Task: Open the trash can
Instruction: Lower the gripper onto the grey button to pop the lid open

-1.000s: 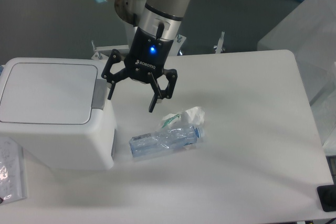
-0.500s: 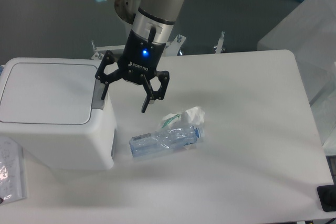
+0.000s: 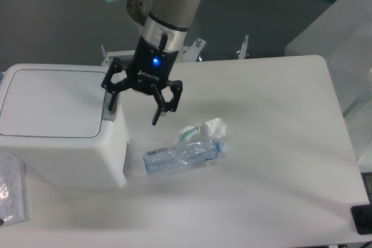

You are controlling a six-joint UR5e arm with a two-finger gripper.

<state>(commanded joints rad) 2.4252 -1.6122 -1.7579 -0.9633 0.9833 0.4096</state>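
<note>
The black two-finger gripper (image 3: 133, 111), fingers spread wide and holding nothing, hangs over the grey push-button latch (image 3: 110, 106) of the large boxy white plastic trash can (image 3: 58, 126) (lid down) at the table's left side.

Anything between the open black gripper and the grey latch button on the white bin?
Nothing: in the fixed camera view the gripper has one finger directly over the grey latch button of the white plastic bin.

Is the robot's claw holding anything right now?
No, nothing is held. The gripper is open above the trash can's grey latch.
</note>
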